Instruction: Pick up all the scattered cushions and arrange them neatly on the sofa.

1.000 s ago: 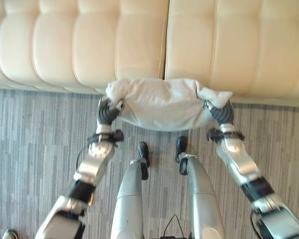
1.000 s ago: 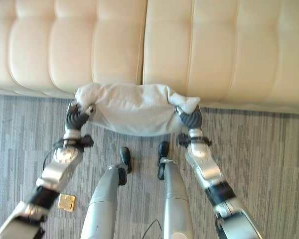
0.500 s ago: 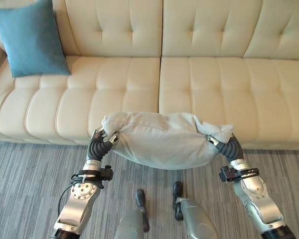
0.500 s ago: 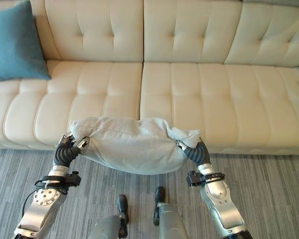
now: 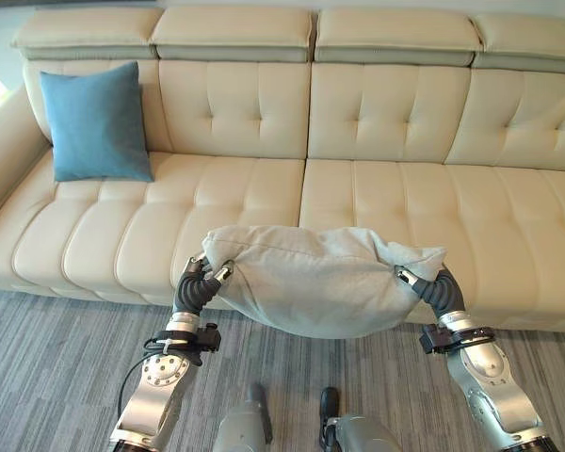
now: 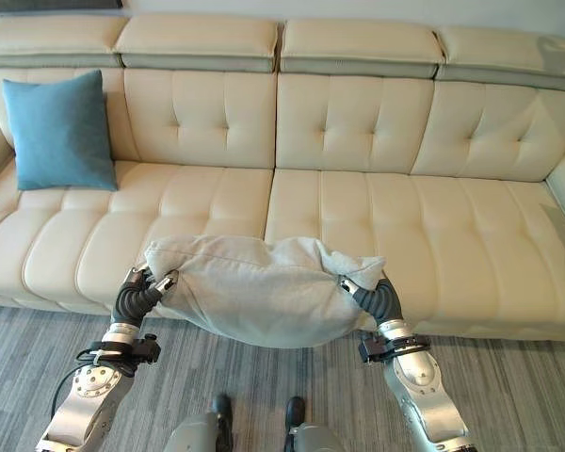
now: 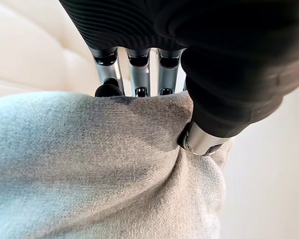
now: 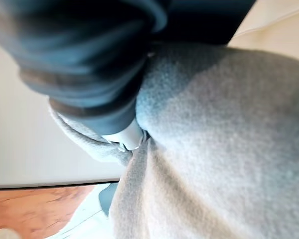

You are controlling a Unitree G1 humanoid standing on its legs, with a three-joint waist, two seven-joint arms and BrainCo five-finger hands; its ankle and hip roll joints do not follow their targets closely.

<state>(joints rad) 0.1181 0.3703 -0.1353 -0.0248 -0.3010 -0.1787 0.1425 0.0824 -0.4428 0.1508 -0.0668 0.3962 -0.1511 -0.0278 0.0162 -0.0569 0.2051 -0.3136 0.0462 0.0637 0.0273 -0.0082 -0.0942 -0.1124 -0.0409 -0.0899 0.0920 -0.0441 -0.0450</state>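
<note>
Left eye view: both hands, left (image 5: 200,282) & right (image 5: 427,284), clutch grey cushion (image 5: 315,282) before sofa (image 5: 377,188) w/ blue cushion (image 5: 99,122).

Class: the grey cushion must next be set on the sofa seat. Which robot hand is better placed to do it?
Neither alone. The left robot hand and right robot hand each pinch one end of the grey cushion, level before the sofa; likely both together.

Two silver-grey arms w/ round joint discs. Left hand (image 5: 200,282) & right hand (image 5: 429,285): dark ribbed covers, black wrist clamps. Silver fingers (image 7: 139,74), dark tips.
</note>
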